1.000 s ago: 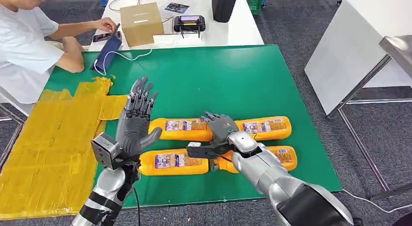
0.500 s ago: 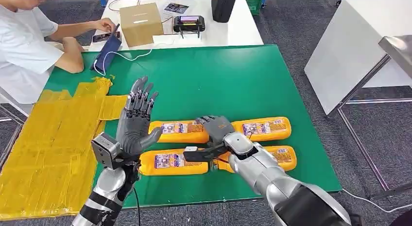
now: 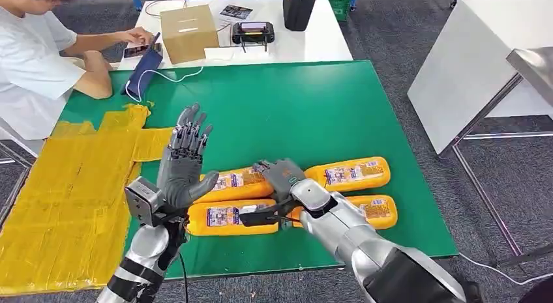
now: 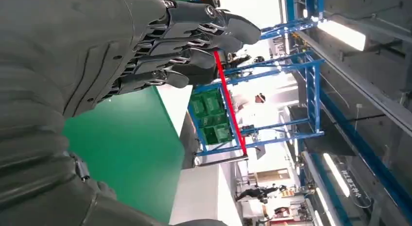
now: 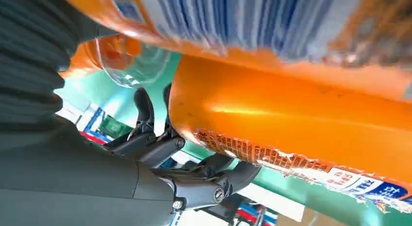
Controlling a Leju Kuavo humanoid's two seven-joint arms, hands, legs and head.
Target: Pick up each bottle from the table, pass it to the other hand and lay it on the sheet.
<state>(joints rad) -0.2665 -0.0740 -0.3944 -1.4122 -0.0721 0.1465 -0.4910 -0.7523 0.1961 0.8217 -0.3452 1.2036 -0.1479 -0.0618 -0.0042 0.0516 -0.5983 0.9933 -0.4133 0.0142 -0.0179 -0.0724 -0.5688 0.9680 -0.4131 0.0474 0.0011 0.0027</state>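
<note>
Four orange bottles lie on the green table (image 3: pixel 293 107). My right hand (image 3: pixel 282 177) grips the back-left bottle (image 3: pixel 233 181), which is tilted with its left end lower. In the right wrist view the dark fingers (image 5: pixel 160 143) curl around this orange bottle (image 5: pixel 291 119). The back-right bottle (image 3: pixel 349 173), front-left bottle (image 3: pixel 228 217) and front-right bottle (image 3: pixel 373 209) lie flat. My left hand (image 3: pixel 182 161) stands upright just left of the held bottle, holding nothing, its fingers (image 4: pixel 194 36) spread. The yellow sheet (image 3: pixel 72 186) covers the table's left part.
A person in a white shirt (image 3: pixel 32 62) sits at the back left, arm on the table beside a blue pouch (image 3: pixel 143 72) and white cable (image 3: pixel 169 75). A cardboard box (image 3: pixel 189 30) and a controller (image 3: pixel 254 32) stand behind. A white table (image 3: pixel 469 62) stands to the right.
My right hand has pulled the back-left bottle leftward towards my left hand, and the bottle now lies tilted. The left hand has stayed raised and spread.
</note>
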